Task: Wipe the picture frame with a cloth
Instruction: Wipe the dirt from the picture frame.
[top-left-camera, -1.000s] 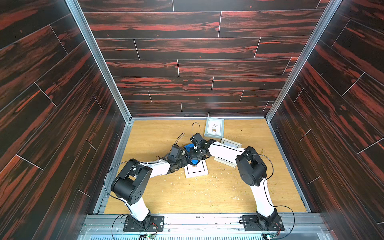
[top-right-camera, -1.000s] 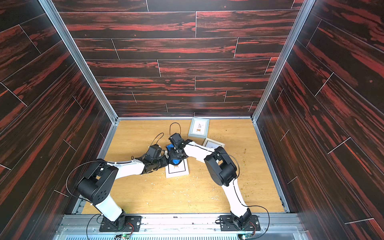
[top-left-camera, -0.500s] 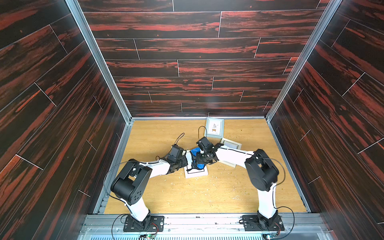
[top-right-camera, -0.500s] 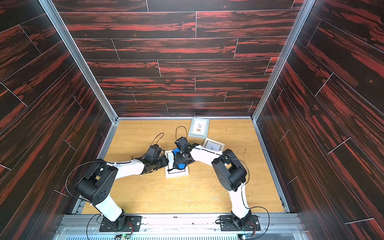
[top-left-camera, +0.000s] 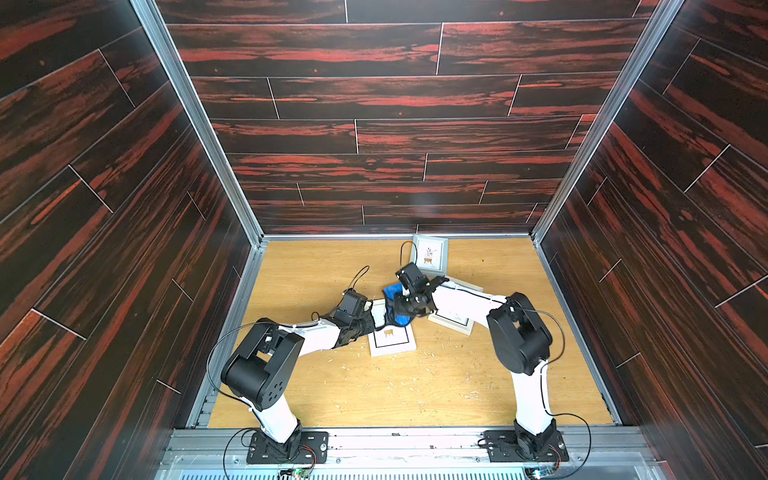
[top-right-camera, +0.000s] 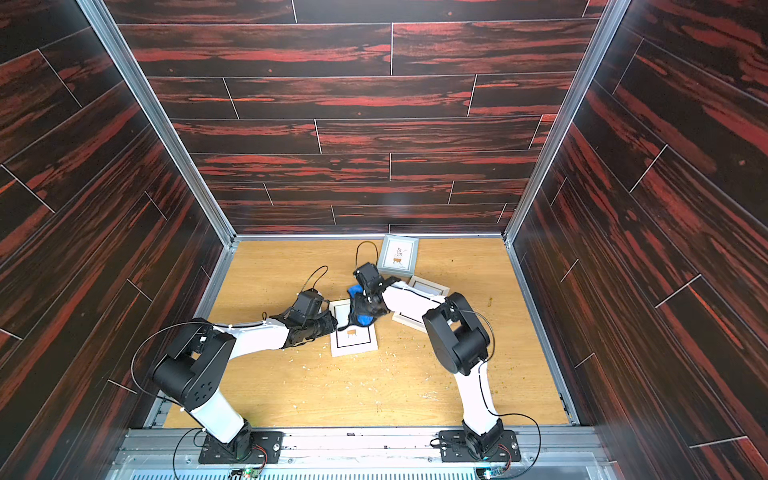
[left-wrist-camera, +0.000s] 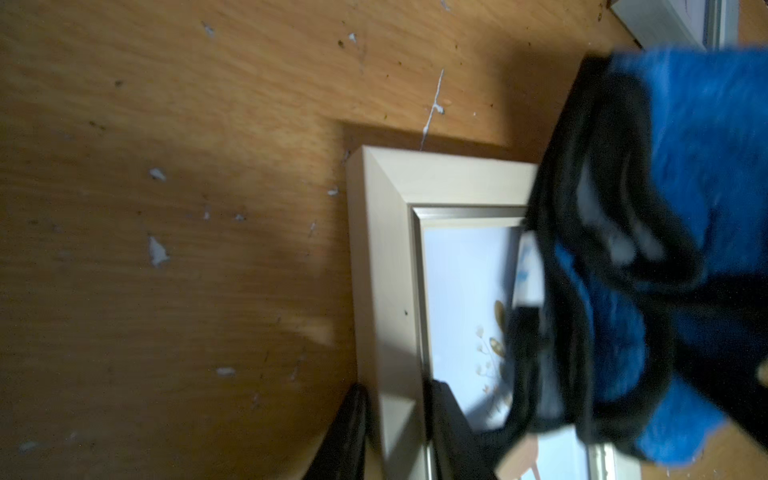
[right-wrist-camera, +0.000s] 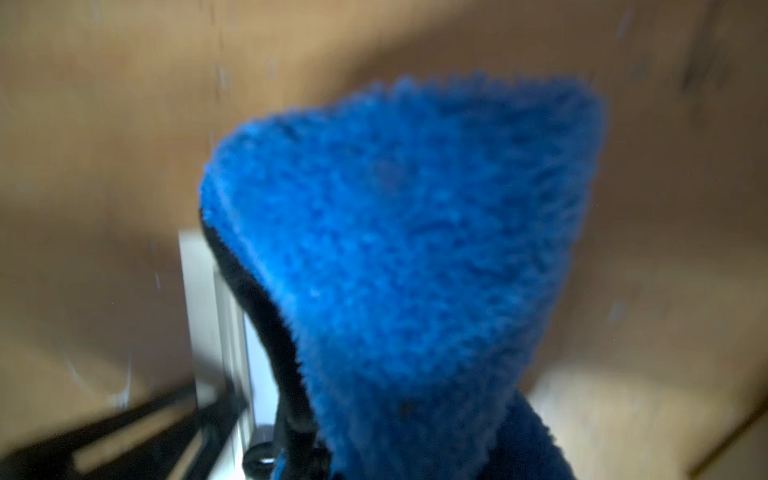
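A white picture frame (top-left-camera: 392, 343) (top-right-camera: 355, 343) lies flat on the wooden floor near the middle. My left gripper (top-left-camera: 371, 322) (top-right-camera: 332, 322) is at its left edge. In the left wrist view its jaws (left-wrist-camera: 395, 432) are shut on the frame's pale border (left-wrist-camera: 386, 249). My right gripper (top-left-camera: 399, 309) (top-right-camera: 359, 309) is shut on the bright blue cloth (top-left-camera: 401, 319) (top-right-camera: 365, 320), bunched and pressed on the frame's far part. The cloth (left-wrist-camera: 706, 166), with black edging, covers part of the glass. In the right wrist view the cloth (right-wrist-camera: 415, 249) hides the fingers, with the frame (right-wrist-camera: 199, 291) beside it.
A grey picture frame (top-left-camera: 430, 253) lies at the back. A light wooden one (top-left-camera: 455, 322) lies partly under my right forearm. Small pale crumbs (top-left-camera: 428, 353) are scattered over the floor. Dark wood-patterned walls (top-left-camera: 124, 249) enclose three sides.
My right gripper has swept the cloth across the frame's far part, toward the near side and then slightly back. The left arm and the frame have stayed put.
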